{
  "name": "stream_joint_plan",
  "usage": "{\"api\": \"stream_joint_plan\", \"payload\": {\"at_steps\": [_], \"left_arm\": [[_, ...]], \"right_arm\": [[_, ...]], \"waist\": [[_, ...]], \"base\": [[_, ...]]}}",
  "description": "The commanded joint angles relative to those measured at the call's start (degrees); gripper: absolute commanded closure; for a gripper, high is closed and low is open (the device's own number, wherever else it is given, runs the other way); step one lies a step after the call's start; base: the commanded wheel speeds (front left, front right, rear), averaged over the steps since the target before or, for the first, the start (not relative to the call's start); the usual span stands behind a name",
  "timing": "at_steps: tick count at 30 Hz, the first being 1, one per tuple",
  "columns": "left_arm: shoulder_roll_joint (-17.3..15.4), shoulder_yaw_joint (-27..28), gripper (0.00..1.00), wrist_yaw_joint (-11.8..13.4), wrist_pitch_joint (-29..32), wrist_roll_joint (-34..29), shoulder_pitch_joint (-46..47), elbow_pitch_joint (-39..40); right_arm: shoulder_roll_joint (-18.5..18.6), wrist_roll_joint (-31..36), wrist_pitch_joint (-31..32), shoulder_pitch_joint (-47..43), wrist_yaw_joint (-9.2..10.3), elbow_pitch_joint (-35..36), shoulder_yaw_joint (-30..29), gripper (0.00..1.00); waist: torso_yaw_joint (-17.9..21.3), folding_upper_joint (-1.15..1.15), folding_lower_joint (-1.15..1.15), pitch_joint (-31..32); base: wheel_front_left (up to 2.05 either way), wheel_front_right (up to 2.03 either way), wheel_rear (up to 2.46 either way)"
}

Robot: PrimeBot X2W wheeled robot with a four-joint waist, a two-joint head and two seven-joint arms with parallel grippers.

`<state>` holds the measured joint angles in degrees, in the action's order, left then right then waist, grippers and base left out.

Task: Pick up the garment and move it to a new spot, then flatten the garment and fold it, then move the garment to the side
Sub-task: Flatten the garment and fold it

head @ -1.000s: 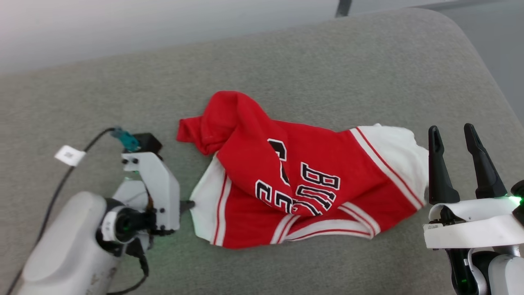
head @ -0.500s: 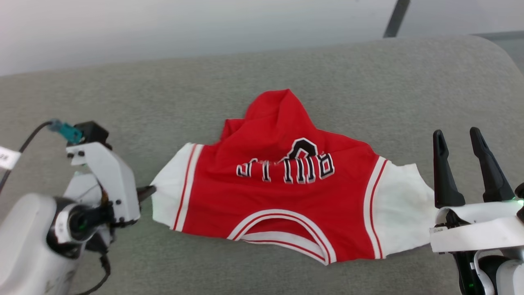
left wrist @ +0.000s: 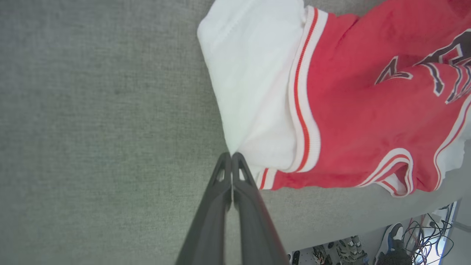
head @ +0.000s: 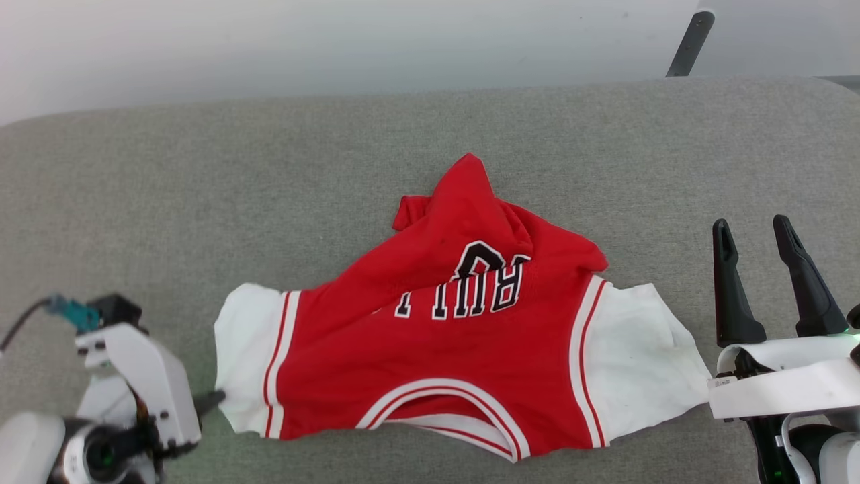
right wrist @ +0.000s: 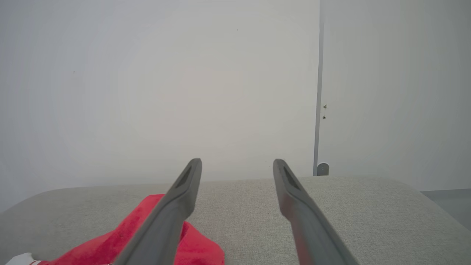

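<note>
The garment (head: 437, 336), a red jersey with white sleeves and black letters, lies partly spread on the grey cushion, its upper part bunched over the lettering. My left gripper (head: 216, 398) sits at the lower left, shut on the corner of the garment's left white sleeve. The left wrist view shows the closed left gripper (left wrist: 232, 156) pinching that sleeve edge of the garment (left wrist: 349, 121). My right gripper (head: 751, 223) stands open just right of the other white sleeve, not touching it. In the right wrist view the right gripper (right wrist: 237, 162) holds nothing, with the garment (right wrist: 198, 250) low on the left.
The grey cushioned surface (head: 201, 188) extends on all sides of the jersey, with a pale wall behind it. A dark pole (head: 686, 44) rises at the top right. Past the cushion's near edge are cables and shoes on the floor (left wrist: 404, 243).
The head camera has shifted. My left gripper has drawn the sleeve out to the left and nearer, and the jersey has opened from a crumpled heap to show both sleeves. The right gripper stays open.
</note>
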<state>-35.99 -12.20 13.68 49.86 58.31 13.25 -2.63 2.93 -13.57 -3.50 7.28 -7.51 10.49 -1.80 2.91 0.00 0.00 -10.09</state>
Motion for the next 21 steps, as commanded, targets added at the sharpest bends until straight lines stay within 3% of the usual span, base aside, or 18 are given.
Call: {"api": "stream_joint_plan", "payload": {"at_steps": [1, 7, 8, 9, 10, 11, 12, 21], "left_arm": [[0.1, 0.4, 1.0, 0.5, -0.2, 0.5, -0.9, 0.1], [1.3, 1.1, 1.0, 0.1, -2.8, 0.9, -3.7, 0.3], [1.5, 1.3, 0.94, -0.1, -3.5, 0.7, -3.7, 0.4], [1.8, 1.4, 0.67, -0.2, -4.0, 0.7, -3.6, 0.4], [2.0, 1.5, 0.5, -0.4, -4.4, 0.7, -3.6, 0.4], [2.0, 1.6, 0.04, -0.5, -4.6, 0.7, -3.4, 0.6], [2.1, 1.8, 0.0, -0.6, -4.9, 0.9, -3.3, 0.6], [0.0, 5.4, 0.0, 0.4, -4.9, 2.5, -3.8, 4.6]], "right_arm": [[-0.1, 0.3, 0.0, -0.8, 0.04, 0.2, -0.2, 0.0], [-0.1, 0.4, 0.2, -0.8, 0.04, -0.1, -0.2, 0.0], [-0.1, 0.4, 0.2, -0.7, 0.04, -0.1, -0.1, 0.0], [-0.1, 0.4, 0.3, -0.6, 0.04, -0.1, 0.0, 0.0], [-0.1, 0.4, 0.3, -0.5, 0.04, -0.1, 0.1, 0.0], [-0.1, 0.4, 0.3, -0.5, 0.04, 0.0, 0.1, 0.0], [-0.1, 0.4, 0.3, -0.6, 0.04, 0.0, 0.1, 0.0], [-0.1, 0.7, 0.8, -1.6, 0.04, 0.2, 0.1, 0.0]], "waist": [[0.0, 0.0, 0.0, 0.0], [-0.4, 0.0, 0.0, -0.1], [-0.3, 0.0, 0.0, 0.0], [-0.3, 0.0, 0.0, 0.0], [-0.3, 0.0, 0.0, 0.1], [-0.3, 0.0, 0.0, 0.2], [-0.2, 0.0, 0.0, 0.4], [0.6, 0.0, 0.0, 2.5]], "base": [[0.0, 0.0, 0.0], [0.0, 0.0, 0.0], [0.0, 0.0, 0.0], [0.0, 0.0, 0.0], [0.0, 0.0, 0.0], [0.0, 0.0, 0.0], [0.0, 0.0, 0.0], [0.0, 0.0, 0.0]]}}
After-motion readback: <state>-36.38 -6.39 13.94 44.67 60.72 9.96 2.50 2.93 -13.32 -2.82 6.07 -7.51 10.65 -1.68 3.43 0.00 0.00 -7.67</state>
